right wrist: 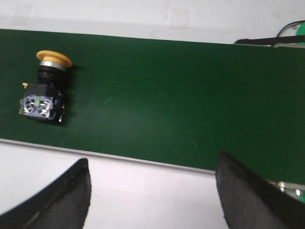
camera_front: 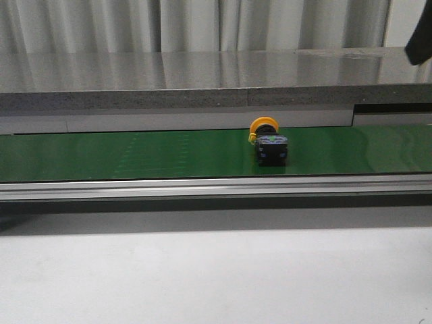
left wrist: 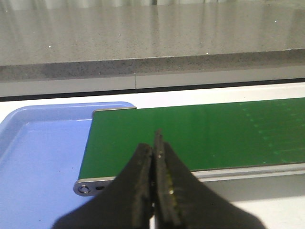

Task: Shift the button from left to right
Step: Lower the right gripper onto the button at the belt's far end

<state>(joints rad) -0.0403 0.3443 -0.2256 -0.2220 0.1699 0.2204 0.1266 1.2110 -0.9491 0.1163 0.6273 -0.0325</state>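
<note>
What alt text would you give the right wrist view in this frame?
A push button with a yellow head and black body lies on its side on a dark green conveyor belt, untouched. The right tool hangs open over the belt's near edge, its two dark fingers spread wide and well apart from the button.

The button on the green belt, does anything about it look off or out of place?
Only its pose: the button lies tipped on its side on the green belt, yellow head toward the far edge. No damage shows, and neither gripper touches it.
</note>
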